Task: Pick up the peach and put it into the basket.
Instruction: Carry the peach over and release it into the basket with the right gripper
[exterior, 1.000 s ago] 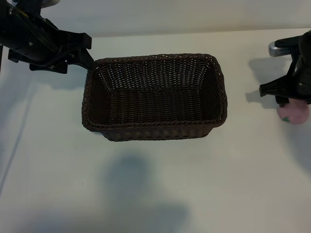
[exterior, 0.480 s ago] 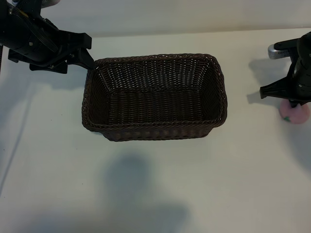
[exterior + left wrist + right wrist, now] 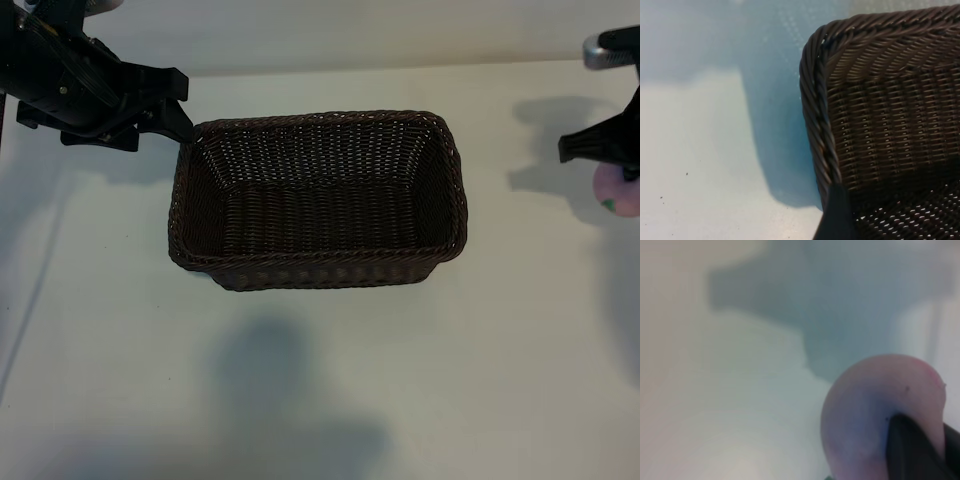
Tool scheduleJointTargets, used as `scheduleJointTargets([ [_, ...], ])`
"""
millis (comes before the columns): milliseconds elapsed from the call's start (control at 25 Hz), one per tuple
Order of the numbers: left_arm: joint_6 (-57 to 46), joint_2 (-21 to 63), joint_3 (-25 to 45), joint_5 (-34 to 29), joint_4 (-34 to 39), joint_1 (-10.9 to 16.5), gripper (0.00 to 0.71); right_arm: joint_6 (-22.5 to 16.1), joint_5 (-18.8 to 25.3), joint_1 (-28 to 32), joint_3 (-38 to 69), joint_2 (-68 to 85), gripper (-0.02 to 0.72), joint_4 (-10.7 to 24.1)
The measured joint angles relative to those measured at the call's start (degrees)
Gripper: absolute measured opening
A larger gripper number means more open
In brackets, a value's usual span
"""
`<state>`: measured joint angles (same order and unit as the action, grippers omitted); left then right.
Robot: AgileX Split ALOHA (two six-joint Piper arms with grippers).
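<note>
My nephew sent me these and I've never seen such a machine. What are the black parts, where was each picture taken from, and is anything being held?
Two robot arms work at a white table. One picture looks down from above; the other two come from cameras on each arm's wrist. The left claw, open, sits at the corner of a dark wicker basket. The right claw, at the table's right edge, is shut on a small pink peach, held above the table. The basket has nothing in it.

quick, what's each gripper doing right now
left gripper: open, holding nothing, at the corner of the dark-brown woven wicker basket.
right gripper: shut on the small round pale-pink peach.
</note>
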<state>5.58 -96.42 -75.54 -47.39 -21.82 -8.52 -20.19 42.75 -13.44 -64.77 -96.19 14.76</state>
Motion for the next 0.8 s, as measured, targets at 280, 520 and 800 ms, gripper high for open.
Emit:
scheduleJointTargets([
  [280, 0.0, 0.0, 0.0, 0.0, 0.0, 0.0, 0.57, 5.5, 2.0, 0.0, -0.7, 4.3, 0.043, -7.7],
  [520, 0.0, 0.0, 0.0, 0.0, 0.0, 0.0, 0.57, 12.3, 6.6, -1.0, -7.4, 4.3, 0.043, -16.2],
  [800, 0.0, 0.0, 0.0, 0.0, 0.0, 0.0, 0.57, 13.8, 7.2, -6.7, -12.3, 4.3, 0.043, -18.6],
])
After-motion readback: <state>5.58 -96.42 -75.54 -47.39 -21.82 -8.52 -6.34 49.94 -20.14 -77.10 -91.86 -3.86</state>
